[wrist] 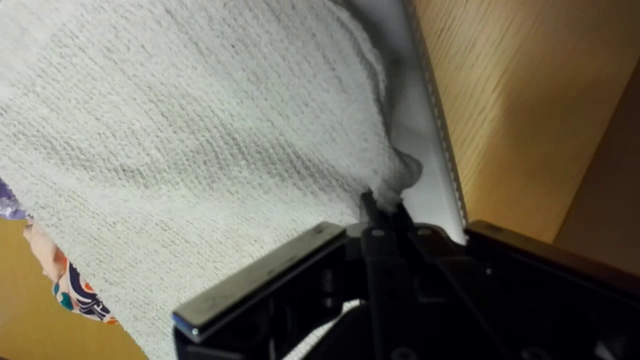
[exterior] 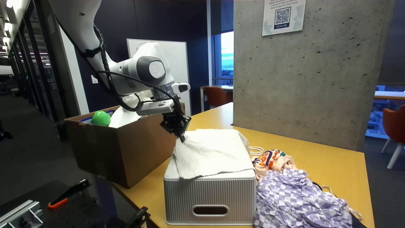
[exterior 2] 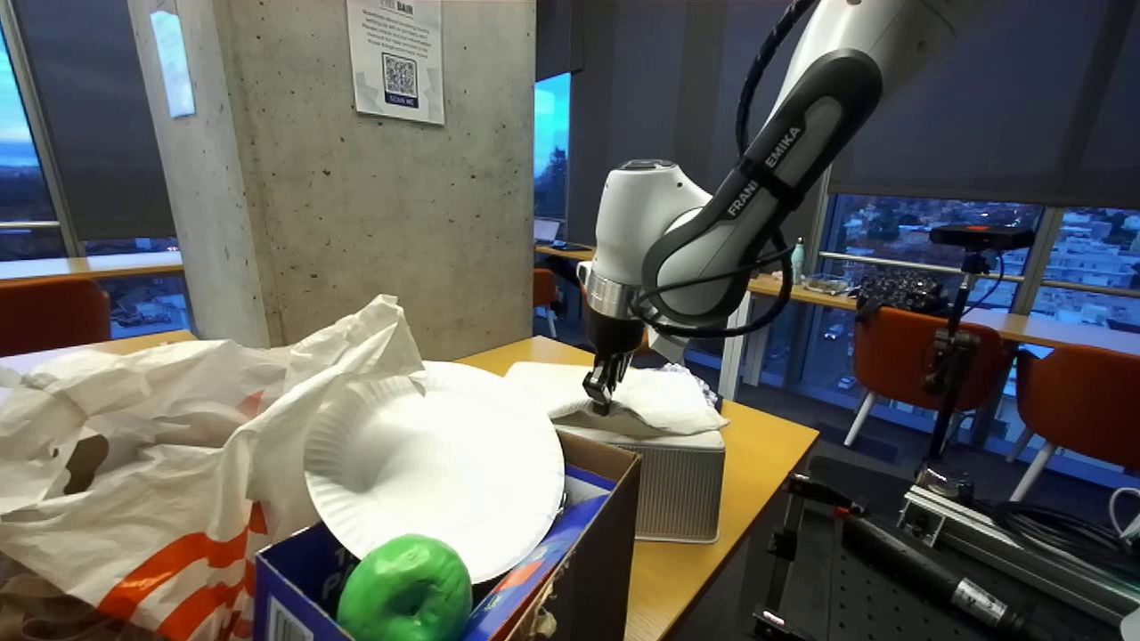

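My gripper (wrist: 384, 204) is shut on a pinched edge of a white towel (wrist: 200, 125), with a small tuft bunched between its fingertips. The towel (exterior: 215, 153) lies spread over the top of a grey-white ribbed box (exterior: 180, 198) and hangs a little over its front edge. In both exterior views the gripper (exterior: 182, 138) points down at the towel's edge on the side of the cardboard carton. That edge looks slightly lifted near the fingers in an exterior view, where the ribbed box (exterior 2: 681, 490) shows below.
A cardboard carton (exterior: 148, 148) stands beside the ribbed box, holding a green round object (exterior 2: 405, 588), white paper plates (exterior 2: 463, 463) and a white bag (exterior 2: 178, 463). Purple checkered cloth (exterior: 294, 199) and peach patterned cloth (exterior: 273, 161) lie on the opposite side. A concrete pillar (exterior: 303, 88) rises behind.
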`<state>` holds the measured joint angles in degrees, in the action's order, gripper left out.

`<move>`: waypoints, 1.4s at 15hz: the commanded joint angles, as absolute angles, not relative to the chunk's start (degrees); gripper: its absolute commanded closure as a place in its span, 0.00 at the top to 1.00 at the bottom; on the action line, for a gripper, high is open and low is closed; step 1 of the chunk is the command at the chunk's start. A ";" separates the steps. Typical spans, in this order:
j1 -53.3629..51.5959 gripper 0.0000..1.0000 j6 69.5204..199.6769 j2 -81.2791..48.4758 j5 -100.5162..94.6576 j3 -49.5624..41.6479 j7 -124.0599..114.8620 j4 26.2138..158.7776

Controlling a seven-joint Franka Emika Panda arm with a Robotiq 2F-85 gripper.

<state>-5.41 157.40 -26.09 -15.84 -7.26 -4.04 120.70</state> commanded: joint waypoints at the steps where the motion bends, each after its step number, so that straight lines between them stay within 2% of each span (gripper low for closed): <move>1: -7.38 0.01 156.74 -26.08 -17.16 -7.59 -5.35 119.16; 11: -9.68 0.01 155.24 -22.56 -17.26 -5.84 -4.02 123.05; 18: -10.58 0.01 154.76 -16.63 -18.00 -4.26 -5.00 130.58; 19: -10.44 0.28 154.65 -16.34 -17.95 -4.14 -5.14 131.31; 20: -10.29 0.29 154.68 -16.10 -17.97 -4.11 -5.31 132.11; 21: -9.91 0.36 155.11 -16.07 -17.86 -4.10 -5.15 132.84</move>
